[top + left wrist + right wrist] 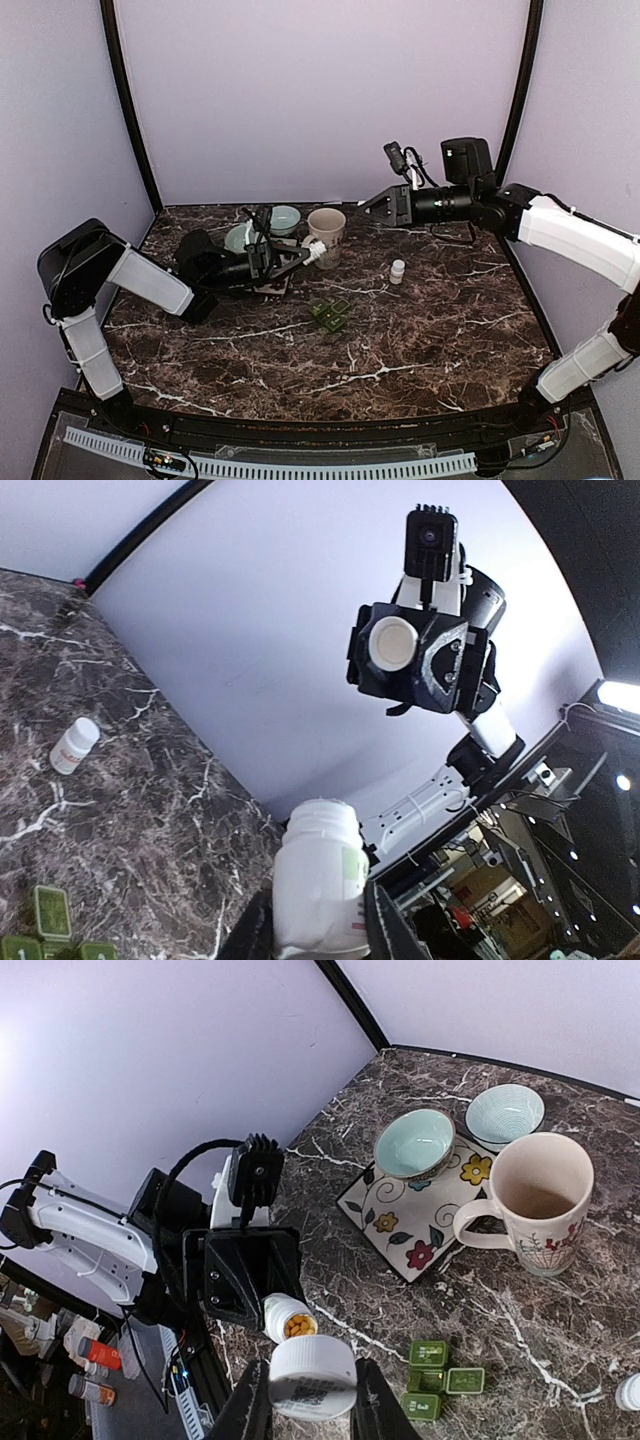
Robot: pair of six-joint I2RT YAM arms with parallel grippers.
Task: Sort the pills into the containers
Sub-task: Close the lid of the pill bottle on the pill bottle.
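From above, the left gripper (303, 256) is clamped on a white bottle (318, 252), which is held sideways in the air in front of the mug (326, 230) with its mouth toward the mug's base. Two bowls (285, 218) sit left of the mug with a floral tile (272, 285) beside them. The green boxes (330, 314) lie in front of the mug, toward the arms' bases, and a small bottle (397, 271) stands to the mug's right on the table (450, 330). The right gripper (378, 203) hangs in the air right of the mug and behind it; what it carries cannot be made out here. In the left wrist view the fingers (385, 925) press on either side of the bottle's body, its open neck pointing away from the camera. Beyond it the right gripper faces the lens with a round white cap (392, 645) pinched in its jaws. The small bottle stands on the marble at the left, and the boxes are at the lower left corner. In the right wrist view the cap sits tight between the two fingers (255, 1400). Just above it in the picture the left gripper grasps the uncapped bottle, and the orange pills (297, 1326) show in its mouth. The boxes lie on the table between the cap and the mug, and the tile touches the mug's handle side with the bowls at its far edge.
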